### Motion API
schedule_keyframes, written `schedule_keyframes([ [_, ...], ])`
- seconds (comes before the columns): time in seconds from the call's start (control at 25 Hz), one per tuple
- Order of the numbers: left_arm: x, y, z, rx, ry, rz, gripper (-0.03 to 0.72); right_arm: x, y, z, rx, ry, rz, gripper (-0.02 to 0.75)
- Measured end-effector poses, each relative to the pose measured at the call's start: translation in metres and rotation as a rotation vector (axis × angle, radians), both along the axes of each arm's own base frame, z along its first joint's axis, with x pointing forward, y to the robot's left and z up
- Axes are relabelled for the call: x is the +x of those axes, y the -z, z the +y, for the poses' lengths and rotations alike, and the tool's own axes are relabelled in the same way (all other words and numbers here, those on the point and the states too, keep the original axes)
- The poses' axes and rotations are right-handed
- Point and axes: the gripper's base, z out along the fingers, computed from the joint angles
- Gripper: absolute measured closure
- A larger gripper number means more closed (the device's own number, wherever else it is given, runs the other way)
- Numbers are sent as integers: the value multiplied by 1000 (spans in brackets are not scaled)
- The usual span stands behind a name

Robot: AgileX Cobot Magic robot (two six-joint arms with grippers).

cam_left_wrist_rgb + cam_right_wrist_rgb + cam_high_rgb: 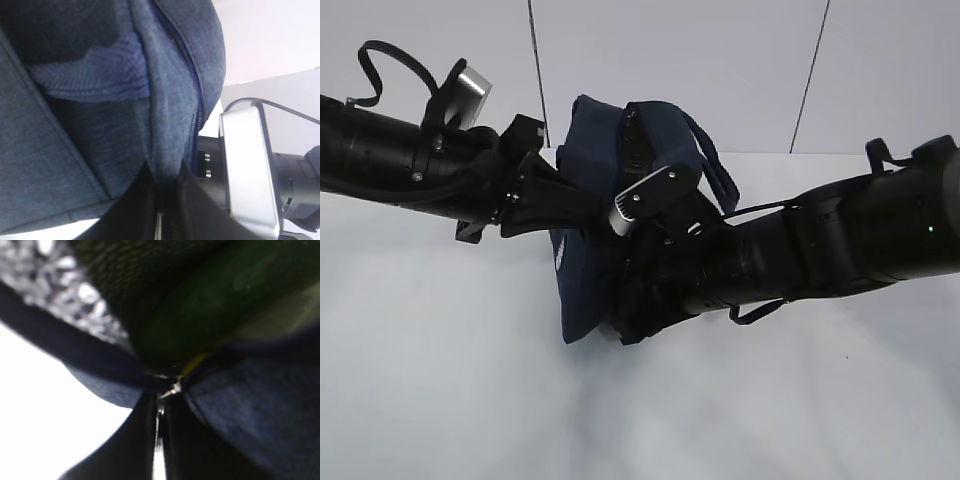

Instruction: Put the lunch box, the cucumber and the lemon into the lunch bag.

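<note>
The dark navy lunch bag (595,150) stands on the white table between both arms. My left gripper (582,205) is shut on a fold of its fabric beside the zipper (167,172). My right gripper (620,305) is shut at the bag's opening on a small metal zipper pull (172,389). The right wrist view looks into the bag: the dark green cucumber (210,305) lies inside, a yellow sliver of the lemon (195,362) shows under it, and silver foil lining (65,285) is at the upper left. The lunch box cannot be made out.
The white table (440,380) spreads around the bag, with a white wall behind. The bag's loop handle (715,165) hangs toward the right arm. The right wrist camera housing (245,165) sits close to the bag's side.
</note>
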Motion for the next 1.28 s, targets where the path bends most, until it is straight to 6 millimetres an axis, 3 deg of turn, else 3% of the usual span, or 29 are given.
schedule_keyframes([
  [0.72,0,3,2,51,10,-19,670,0,1,-1,31,74,64,733],
  [1.28,2,9,6,138,1,-56,670,-11,-11,1,41,-24,107,733],
])
